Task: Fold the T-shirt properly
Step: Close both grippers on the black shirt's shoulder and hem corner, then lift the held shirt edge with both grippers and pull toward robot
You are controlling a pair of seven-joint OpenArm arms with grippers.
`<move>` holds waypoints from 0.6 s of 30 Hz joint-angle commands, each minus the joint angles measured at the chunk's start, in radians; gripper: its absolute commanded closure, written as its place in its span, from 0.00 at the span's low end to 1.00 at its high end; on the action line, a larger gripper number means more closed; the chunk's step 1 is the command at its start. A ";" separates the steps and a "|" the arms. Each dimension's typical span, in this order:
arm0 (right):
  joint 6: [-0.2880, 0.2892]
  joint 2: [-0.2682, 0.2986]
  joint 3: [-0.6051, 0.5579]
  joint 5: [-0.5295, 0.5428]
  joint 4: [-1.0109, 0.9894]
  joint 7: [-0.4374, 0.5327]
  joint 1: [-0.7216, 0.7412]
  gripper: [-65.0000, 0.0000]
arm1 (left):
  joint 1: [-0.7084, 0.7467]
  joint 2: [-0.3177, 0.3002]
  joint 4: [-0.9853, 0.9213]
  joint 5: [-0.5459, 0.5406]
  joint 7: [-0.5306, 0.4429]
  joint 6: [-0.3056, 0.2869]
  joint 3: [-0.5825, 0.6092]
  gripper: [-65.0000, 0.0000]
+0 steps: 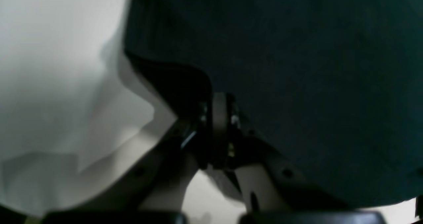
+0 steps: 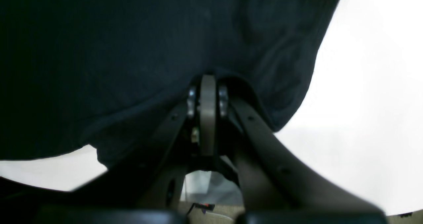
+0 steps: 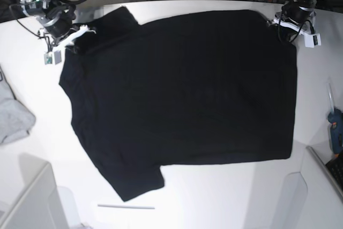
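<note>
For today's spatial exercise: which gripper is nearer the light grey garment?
Right. The right gripper grips the T-shirt just above the grey garment; the left gripper is across the table.

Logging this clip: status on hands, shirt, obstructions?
Both hands shut on the T-shirt: left hand at one far corner, right hand at the other. Shirt's far side lifted, near part still on the table. Grey garment lies apart.
</note>
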 commanded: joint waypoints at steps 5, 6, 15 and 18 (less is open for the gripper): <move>-0.004 0.009 0.005 0.011 0.015 -0.021 0.093 1.00 | -0.038 0.015 0.018 -0.010 -0.018 -0.004 -0.011 1.00; -0.015 0.009 0.005 0.011 0.014 -0.033 0.111 1.00 | -0.047 0.018 0.018 -0.010 -0.018 -0.004 -0.029 1.00; -0.070 0.027 -0.003 0.009 -0.061 -0.053 0.260 1.00 | -0.185 0.066 0.015 -0.002 0.125 -0.004 -0.158 1.00; -0.070 0.038 -0.003 0.009 -0.117 -0.053 0.301 1.00 | -0.216 0.066 0.012 -0.002 0.128 -0.004 -0.158 1.00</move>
